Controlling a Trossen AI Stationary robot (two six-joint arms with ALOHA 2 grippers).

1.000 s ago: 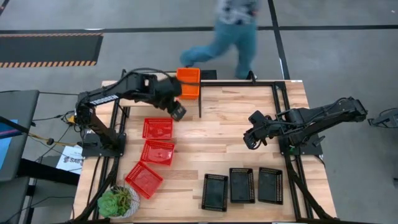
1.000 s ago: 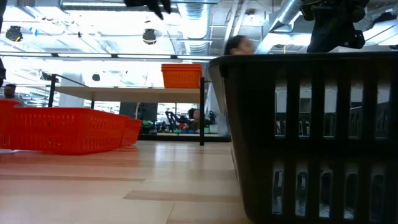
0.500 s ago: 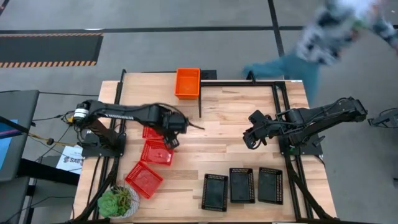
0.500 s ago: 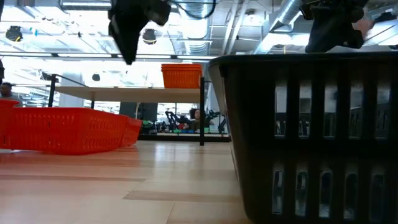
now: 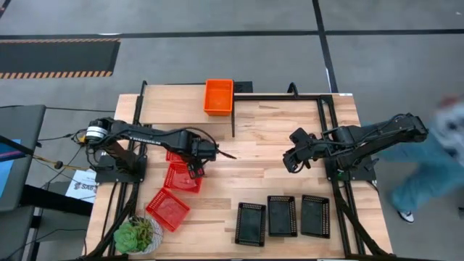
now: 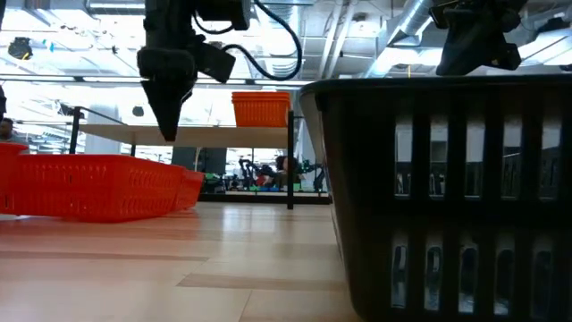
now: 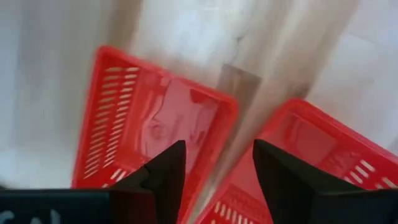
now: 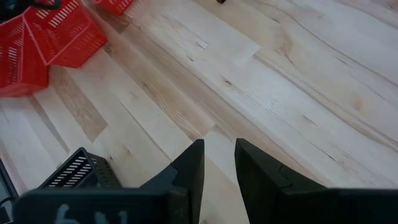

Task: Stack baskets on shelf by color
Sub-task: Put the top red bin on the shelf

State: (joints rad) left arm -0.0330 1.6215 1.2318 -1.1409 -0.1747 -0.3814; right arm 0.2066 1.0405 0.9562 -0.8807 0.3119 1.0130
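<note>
A light butcher-block tabletop [image 5: 268,159] is seen on a black frame, over grey floor with a hazard-striped mat [image 5: 58,56]; in the low view a bright hall with ceiling ducts is seen behind. A potted plant [image 5: 135,233] sits at the near left corner. A person [image 5: 435,159] is blurred beside the table's right edge, having crossed from behind the table.

The left gripper [image 5: 194,165], fingers spread and empty, is held just above the red baskets [image 5: 184,177]; since a second ago it has been swung down from the orange basket [image 5: 219,96], which is left on the shelf [image 5: 174,104] beyond it. The right gripper [image 5: 291,161], fingers narrowly parted and empty, is parked well apart, unchanged; three black baskets [image 5: 282,217] lie in a row nearer the front edge.
</note>
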